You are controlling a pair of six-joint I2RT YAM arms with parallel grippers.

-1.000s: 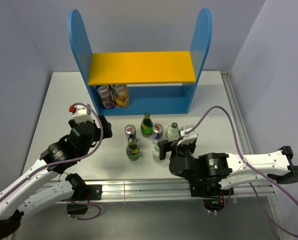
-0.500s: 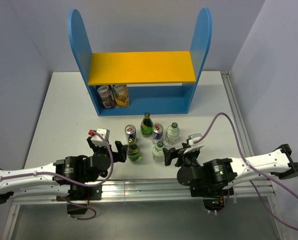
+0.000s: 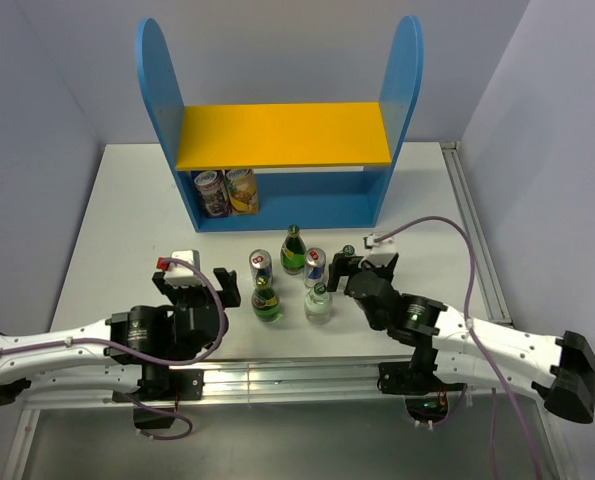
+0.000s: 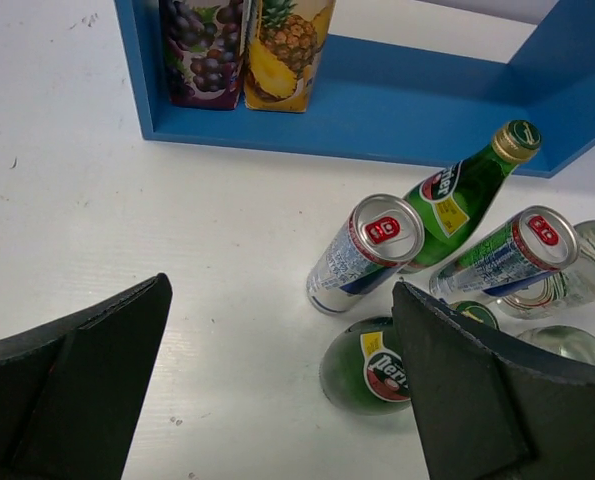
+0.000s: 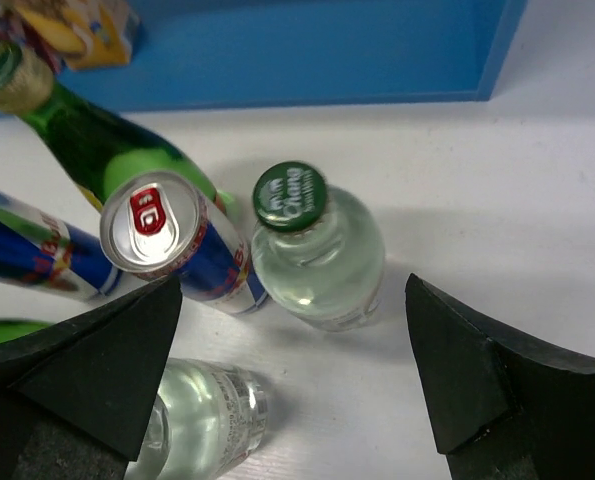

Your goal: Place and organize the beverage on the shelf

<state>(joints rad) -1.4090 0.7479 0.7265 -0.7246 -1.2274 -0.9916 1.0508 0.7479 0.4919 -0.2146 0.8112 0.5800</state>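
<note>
While the left gripper point(image 4: 282, 300) and right gripper point(image 5: 295, 285) gape empty, the shelf point(image 3: 157, 80) holds two juice cartons point(image 3: 241, 190).

"Chang" on green cap point(image 5: 290, 196) of clear bottle point(image 5: 327, 262), "Perrier" on label point(image 4: 387, 376) of squat green bottle point(image 4: 345, 368), both before the shelf point(image 4: 427, 100)

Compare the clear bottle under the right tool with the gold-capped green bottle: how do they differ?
The clear bottle is colourless with a green cap; the green bottle is dark green with a gold cap. The clear bottle is squat and wide; the green bottle is slim with a long neck. Both stand capped and upright on the table, outside the shelf.
</note>
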